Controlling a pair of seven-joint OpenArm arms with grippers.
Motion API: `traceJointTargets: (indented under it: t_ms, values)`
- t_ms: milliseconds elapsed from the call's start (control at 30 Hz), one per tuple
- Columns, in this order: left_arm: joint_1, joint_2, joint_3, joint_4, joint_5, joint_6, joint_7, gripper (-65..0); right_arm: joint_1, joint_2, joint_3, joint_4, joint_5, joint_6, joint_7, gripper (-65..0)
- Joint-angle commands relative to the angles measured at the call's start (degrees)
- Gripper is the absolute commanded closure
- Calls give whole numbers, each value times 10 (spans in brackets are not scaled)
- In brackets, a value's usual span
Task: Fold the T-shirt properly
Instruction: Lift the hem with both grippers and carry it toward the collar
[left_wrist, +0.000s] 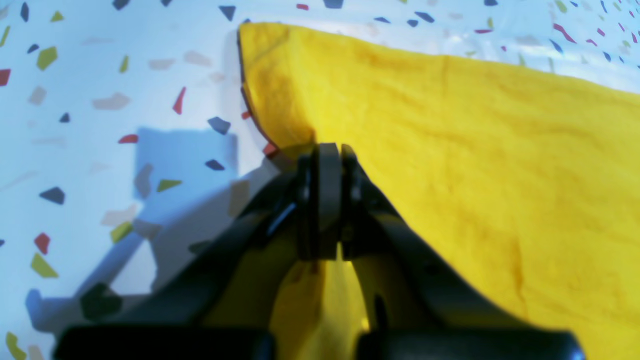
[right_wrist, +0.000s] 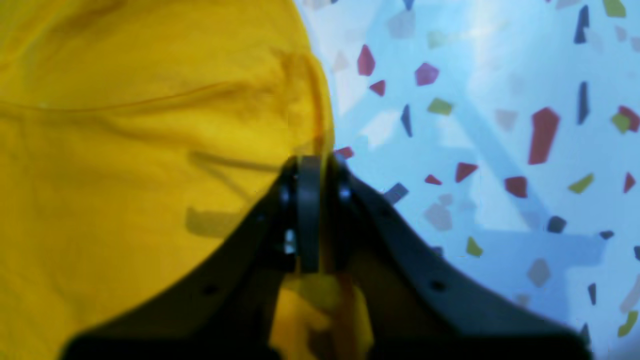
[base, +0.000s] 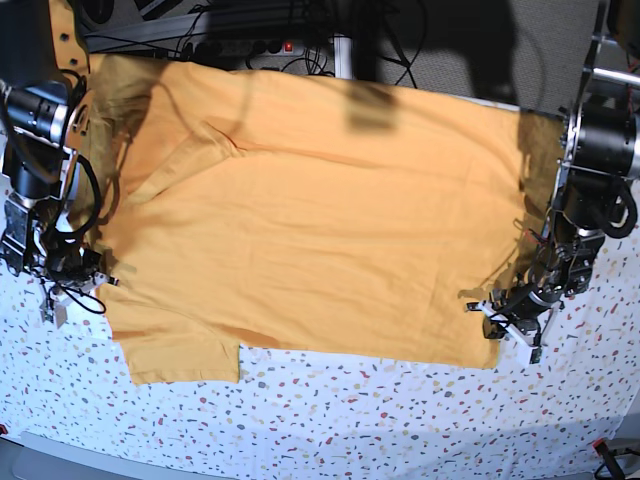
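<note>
My left claw (left_wrist: 330, 150) is clamped shut on the shirt (left_wrist: 450, 150), biting its edge right where the cloth meets the desk (left_wrist: 100, 125). From this wrist the yellow fabric runs away up and to the right, with a corner of it lying flat beyond my fingertips. A pinch of cloth shows through between the fingers.

My right claw (right_wrist: 315, 162) is almost closed, and it has cloth in it: a thin yellow edge runs between the fingers, and more fabric bunches below them. Here the shirt (right_wrist: 125, 150) fills the whole left side, creased with one long fold line, and the speckled desk (right_wrist: 475, 150) lies to the right.

From the base view, the shirt (base: 330, 230) is spread wide and mostly flat across the desk (base: 350, 420), its far edge reaching the back of the surface. One sleeve points toward the near edge on that view's left. My right claw (base: 75, 285) sits at the shirt's edge on that side, just above the sleeve. My left claw (base: 510, 310) holds the opposite edge, near the shirt's near corner. The two claws are well apart, with the whole garment between them.
</note>
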Motion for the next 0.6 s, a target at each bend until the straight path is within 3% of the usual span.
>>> traceJointTargets:
  t_ms: [0, 233, 333, 567]
  values:
    - [-19, -5, -2, 7, -5, -1, -15, 0, 15, 8, 1, 5, 2, 10, -1, 0]
    - [-19, -5, -2, 7, -5, -1, -17, 0, 14, 8, 1, 7, 2, 12, -4, 0]
    - [-17, -5, -3, 7, -5, -1, -17, 0, 10, 8, 1, 20, 2, 54, -4, 0]
    - [10, -8, -3, 18, -5, -1, -26, 0, -40, 8, 1, 113, 2, 54, -12, 0]
